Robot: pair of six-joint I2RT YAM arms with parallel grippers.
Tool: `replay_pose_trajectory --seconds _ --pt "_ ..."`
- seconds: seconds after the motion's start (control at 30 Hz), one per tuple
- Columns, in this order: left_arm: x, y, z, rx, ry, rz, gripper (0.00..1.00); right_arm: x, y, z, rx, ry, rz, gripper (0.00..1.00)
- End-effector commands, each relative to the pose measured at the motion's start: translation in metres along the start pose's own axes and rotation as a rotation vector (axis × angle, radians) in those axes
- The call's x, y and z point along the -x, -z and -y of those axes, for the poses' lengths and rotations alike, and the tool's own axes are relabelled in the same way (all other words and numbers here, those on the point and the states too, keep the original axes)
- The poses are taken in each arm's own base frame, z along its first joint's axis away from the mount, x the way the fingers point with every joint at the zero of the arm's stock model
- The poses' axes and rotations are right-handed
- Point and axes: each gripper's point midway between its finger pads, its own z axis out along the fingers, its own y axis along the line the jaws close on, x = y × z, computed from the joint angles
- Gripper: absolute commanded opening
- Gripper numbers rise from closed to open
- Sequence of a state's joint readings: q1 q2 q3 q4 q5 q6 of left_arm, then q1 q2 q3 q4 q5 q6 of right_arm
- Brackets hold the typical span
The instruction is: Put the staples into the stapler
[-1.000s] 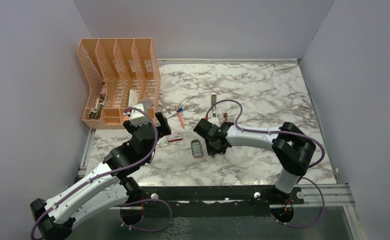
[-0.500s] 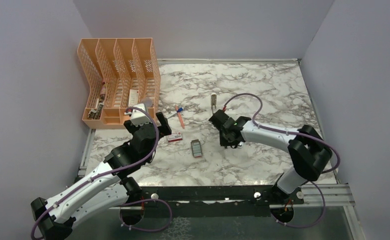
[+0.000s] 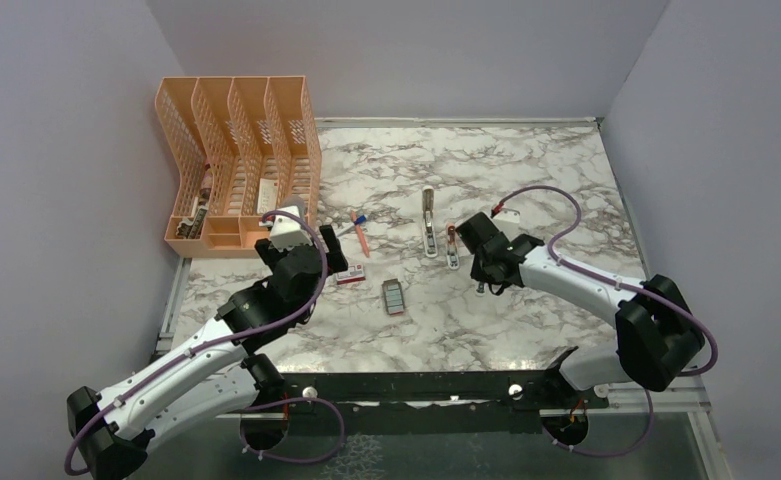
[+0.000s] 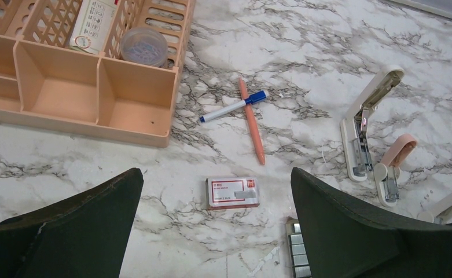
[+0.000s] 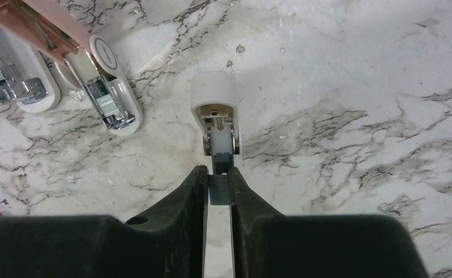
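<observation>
Pinching almost shut, the right gripper [image 5: 217, 176] has hold of a small grey strip of staples over the slim white bar-shaped stapler [image 5: 213, 95]. It clamps the strip at the stapler's open channel, and the rounded white plastic end sticks out beyond the fingertips. Below that smooth cap, a slot shows a small silver metal part. The stapler stands on the glossy white-and-grey marbled surface [image 5: 356, 87].

The small grey metallic block of staple strips [image 3: 394, 296] lies flat on the surface to the left of this gripper, apart from it and between the two arms. It is ribbed, with a dull shine. Just to its far left sits the small red-and-white cardboard box [image 4: 232, 192], which the left wrist view shows in line with the gap of the left gripper [image 4: 215, 174]. That gripper's broad dark fingers stand wide apart and hold nothing.

Near the stapler under the right gripper, on its far-left side, lie two others, both hinged open: a second white stapler [image 4: 353, 142] with a bright steel channel, and a pink-topped stapler [image 4: 398, 152]. Farther left, a thin orange stick [image 4: 252, 124] crosses a white pen with a blue cap [image 4: 223, 112], near an orange latticed plastic file rack [image 3: 236, 130].
</observation>
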State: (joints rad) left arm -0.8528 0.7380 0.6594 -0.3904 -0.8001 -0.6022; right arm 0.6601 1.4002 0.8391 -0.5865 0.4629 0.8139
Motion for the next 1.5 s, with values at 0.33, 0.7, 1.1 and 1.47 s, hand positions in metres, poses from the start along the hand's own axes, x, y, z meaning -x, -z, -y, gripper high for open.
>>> replay_pose_trajectory --seconds 0.33,0.7,1.1,1.47 --pt "0.008 0.001 0.008 -0.029 0.017 0.016 0.99 0.007 -0.011 0.006 -0.033 -0.084 0.087 0.21" --pt "0.009 0.002 0.007 -0.026 0.018 0.020 0.99 0.004 -0.016 0.004 -0.022 -0.086 0.088 0.22" --pt "0.009 0.002 0.006 -0.025 0.018 0.021 0.99 0.002 -0.018 0.008 -0.043 -0.071 0.087 0.22" --pt "0.009 0.001 0.006 -0.024 0.017 0.020 0.99 -0.003 -0.022 0.010 -0.048 -0.050 0.075 0.22"
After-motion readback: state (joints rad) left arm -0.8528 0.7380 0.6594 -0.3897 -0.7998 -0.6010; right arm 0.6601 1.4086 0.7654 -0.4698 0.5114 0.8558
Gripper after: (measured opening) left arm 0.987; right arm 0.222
